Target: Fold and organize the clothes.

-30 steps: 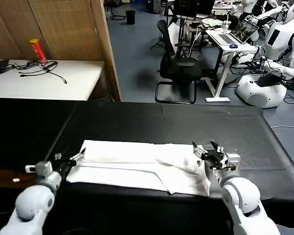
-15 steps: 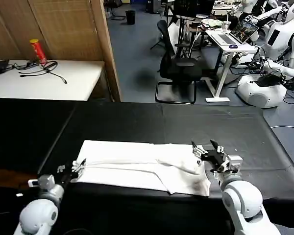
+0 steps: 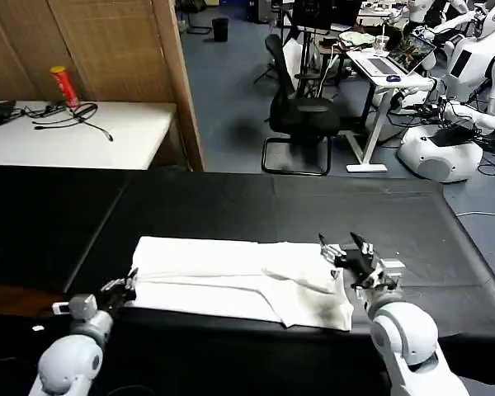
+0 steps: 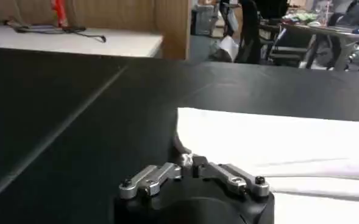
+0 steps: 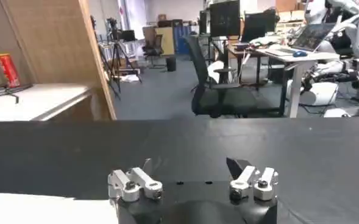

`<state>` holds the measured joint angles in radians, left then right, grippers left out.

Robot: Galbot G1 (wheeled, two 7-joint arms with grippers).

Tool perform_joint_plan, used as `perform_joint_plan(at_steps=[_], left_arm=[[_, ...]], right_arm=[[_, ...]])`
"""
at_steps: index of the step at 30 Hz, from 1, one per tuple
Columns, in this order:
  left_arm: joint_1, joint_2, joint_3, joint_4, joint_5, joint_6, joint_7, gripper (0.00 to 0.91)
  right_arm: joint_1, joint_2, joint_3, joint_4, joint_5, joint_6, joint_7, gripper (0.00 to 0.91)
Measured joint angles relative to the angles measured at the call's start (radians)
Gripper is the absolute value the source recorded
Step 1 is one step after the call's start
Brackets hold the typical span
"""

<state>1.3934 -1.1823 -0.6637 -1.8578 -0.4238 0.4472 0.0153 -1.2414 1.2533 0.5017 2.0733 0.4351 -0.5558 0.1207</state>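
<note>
The white T-shirt (image 3: 239, 279) lies folded into a long band across the near half of the black counter (image 3: 231, 206), its plain side up, with no lettering readable on it. The left gripper (image 3: 125, 285) sits at the band's nine o'clock end, fingers closed together and pinching the shirt's edge. The right gripper (image 3: 343, 247) hovers at the three o'clock end, fingers (image 5: 134, 182) spread wide and empty.

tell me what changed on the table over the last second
The left hand moved down onto the T-shirt's left edge, closing on the cloth. The right hand, open, shifted only slightly above the shirt's right end. The folded T-shirt lay unchanged on the black table.
</note>
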Motion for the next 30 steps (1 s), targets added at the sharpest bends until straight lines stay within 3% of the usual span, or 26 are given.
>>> perform_joint_plan(at_steps=[10,16,23,30], left_arm=[[-0.024,0.093,-0.032,0.064,0.277,-0.105,0.001,0.0],[0.0,0.201,-0.087,0.098,0.358,-0.153,-0.016,0.0],[0.028,0.231,-0.087,0.05,0.378,-0.133,-0.029,0.0],[0.041,0.158,0.006,-0.101,0.364,-0.057,-0.069,0.0]], right_arm=[[0.001,0.004,0.009,0.0,0.0,0.0,0.001,0.878],[0.001,0.016,0.005,-0.006,-0.014,0.002,0.002,0.878],[-0.006,0.034,-0.004,-0.005,-0.033,0.003,0.002,0.878],[-0.033,0.033,0.02,0.011,-0.044,0.008,0.002,0.878]])
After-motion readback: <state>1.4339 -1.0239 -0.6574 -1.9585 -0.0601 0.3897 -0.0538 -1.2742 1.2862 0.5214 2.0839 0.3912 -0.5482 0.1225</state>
